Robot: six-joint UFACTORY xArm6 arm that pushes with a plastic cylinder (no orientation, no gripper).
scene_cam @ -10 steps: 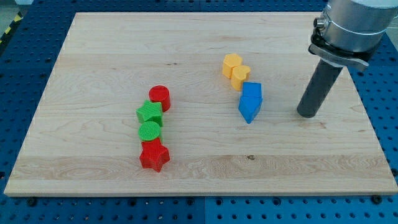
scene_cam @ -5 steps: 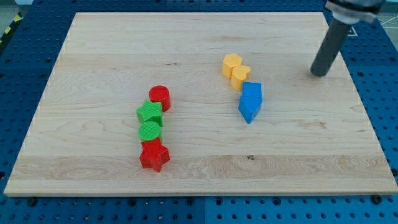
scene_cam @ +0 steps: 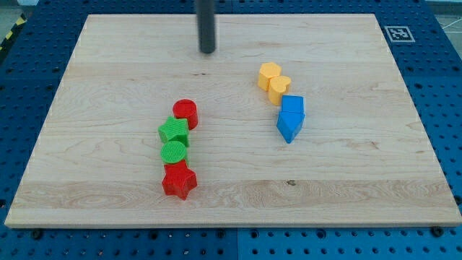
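My tip (scene_cam: 207, 50) rests on the wooden board near the view's top, left of centre, touching no block. The nearest blocks are the red cylinder (scene_cam: 185, 113) below it and two yellow blocks (scene_cam: 268, 74) (scene_cam: 279, 89) to its lower right. Under the yellow pair sit two blue blocks (scene_cam: 293, 107) (scene_cam: 288, 126), touching each other. Below the red cylinder runs a column: a green star-like block (scene_cam: 174, 132), a green cylinder (scene_cam: 173, 152) and a red star (scene_cam: 179, 180).
The wooden board (scene_cam: 108, 79) lies on a blue perforated table. A black-and-white marker tag (scene_cam: 397, 33) sits off the board's top right corner.
The rod swept from the board's right side, beside the blue blocks, up and then far left along the top. No block has moved.
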